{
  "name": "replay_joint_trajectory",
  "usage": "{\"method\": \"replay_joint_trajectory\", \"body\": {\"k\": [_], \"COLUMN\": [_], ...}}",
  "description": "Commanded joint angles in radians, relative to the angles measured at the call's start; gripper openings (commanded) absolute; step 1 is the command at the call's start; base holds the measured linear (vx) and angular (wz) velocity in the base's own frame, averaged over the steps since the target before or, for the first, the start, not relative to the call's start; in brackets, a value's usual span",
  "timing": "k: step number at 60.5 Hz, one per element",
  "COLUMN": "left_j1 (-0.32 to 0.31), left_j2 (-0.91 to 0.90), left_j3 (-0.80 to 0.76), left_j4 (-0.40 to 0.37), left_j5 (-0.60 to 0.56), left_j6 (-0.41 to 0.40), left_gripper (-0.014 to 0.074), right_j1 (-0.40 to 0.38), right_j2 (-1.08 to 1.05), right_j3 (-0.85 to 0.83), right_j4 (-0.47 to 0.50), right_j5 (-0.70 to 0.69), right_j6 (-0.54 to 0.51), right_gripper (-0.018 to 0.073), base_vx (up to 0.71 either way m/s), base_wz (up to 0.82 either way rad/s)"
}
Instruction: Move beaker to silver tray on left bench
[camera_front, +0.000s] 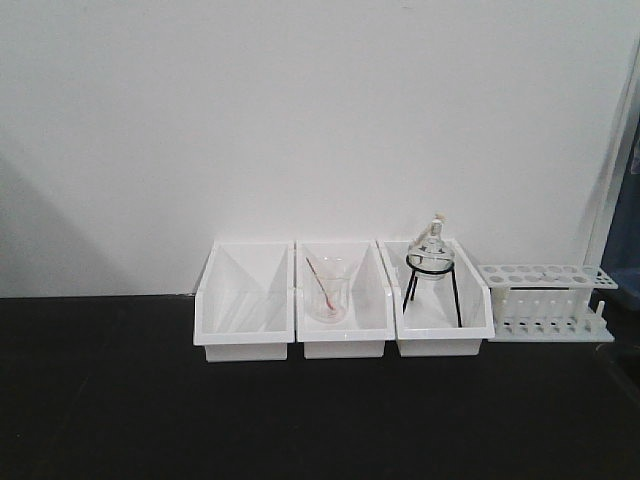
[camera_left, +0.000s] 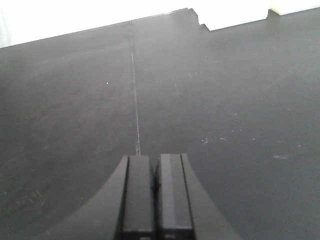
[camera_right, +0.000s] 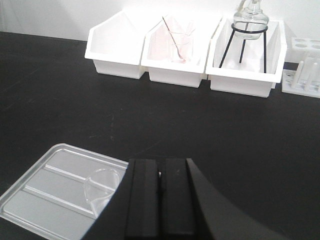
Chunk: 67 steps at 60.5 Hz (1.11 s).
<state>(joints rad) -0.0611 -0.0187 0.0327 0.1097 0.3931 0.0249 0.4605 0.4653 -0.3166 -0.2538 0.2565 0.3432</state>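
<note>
Looks about done: beaker (camera_right: 100, 186) sitting in silver tray (camera_right: 45, 195) just left of right gripper (camera_right: 161, 187), fingers pressed together on nothing, left gripper (camera_left: 155, 187) likewise closed and empty over bare bench (camera_left: 225, 100), nothing left but retreat.

I see a clear glass beaker (camera_right: 100, 187) on a dull silver metal tray (camera_right: 45, 200), glossy white plastic bins (camera_right: 180, 55), and a matt black bench (camera_right: 150, 120).
</note>
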Motion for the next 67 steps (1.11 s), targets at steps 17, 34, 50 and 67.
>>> {"method": "replay_joint_trajectory", "body": {"k": [17,34,50,67], "left_j1": [0.0,0.0,0.0,0.0], "left_j2": [-0.008,-0.008,-0.008,-0.008], "left_j3": [0.02,0.02,0.02,0.02], "left_j4": [-0.003,-0.003,-0.003,-0.003], "left_j5": [-0.083,-0.083,-0.083,-0.083], "left_j6": [-0.002,-0.002,-0.002,-0.002], "left_gripper": [0.0001,0.0001,0.0001,0.0001], "right_j1": [-0.2,-0.363,-0.363,-0.363], "right_j2": [-0.233,-0.49,-0.489,-0.489], "right_j3": [0.183,0.354,0.353,0.353], "right_j4": [0.143,0.143,0.156,0.156], "right_j5": [-0.185,-0.184,-0.186,-0.186], "right_j6": [-0.075,-0.077,-0.077,-0.077], "right_gripper": [-0.0012,-0.0011,-0.0011,-0.0011], "base_vx": [0.0,0.0,0.0,0.0], "base_wz": [0.0,0.0,0.0,0.0]}}
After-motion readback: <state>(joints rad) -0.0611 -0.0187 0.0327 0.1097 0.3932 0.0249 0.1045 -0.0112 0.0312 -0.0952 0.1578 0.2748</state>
